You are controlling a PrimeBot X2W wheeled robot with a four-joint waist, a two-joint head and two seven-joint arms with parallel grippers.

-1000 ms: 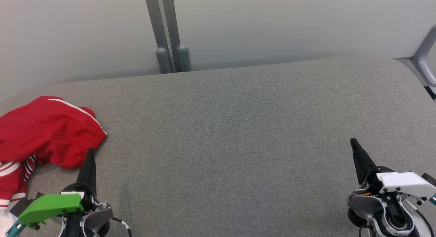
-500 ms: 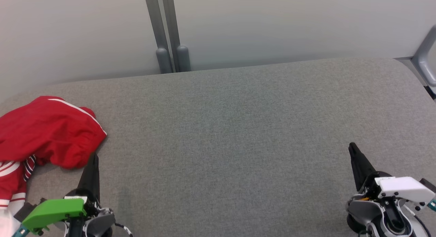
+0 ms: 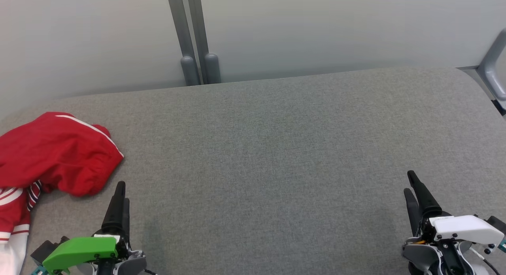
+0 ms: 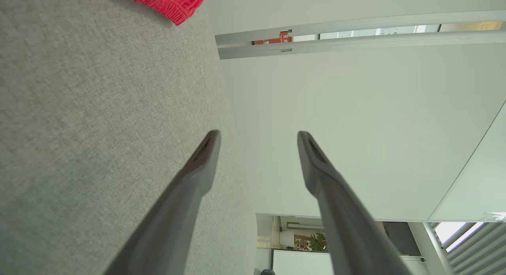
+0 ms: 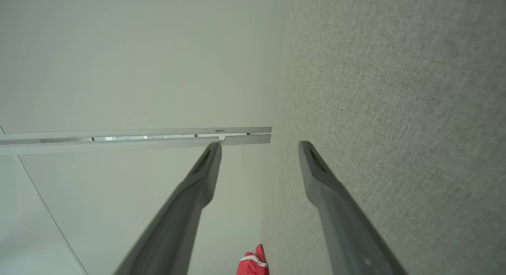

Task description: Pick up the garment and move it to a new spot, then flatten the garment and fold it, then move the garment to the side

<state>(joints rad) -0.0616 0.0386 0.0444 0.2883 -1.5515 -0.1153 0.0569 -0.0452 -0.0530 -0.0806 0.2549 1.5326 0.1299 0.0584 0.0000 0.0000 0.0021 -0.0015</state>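
Jaws newly apart; garment [image 3: 55,154] on table [image 3: 276,148], far left

My head camera looks forward and down from above onto the grey table [image 3: 276,148], with the pale wall [image 3: 336,26] across the top of its view. My left wrist camera sits low and close over the table and looks along my left gripper [image 4: 257,134] toward the wall. It is rolled sideways, with the table at its left. My right wrist camera looks likewise along my right gripper [image 5: 259,146], with the table at its right. All three views share the table, the wall and the red garment [image 3: 59,152].
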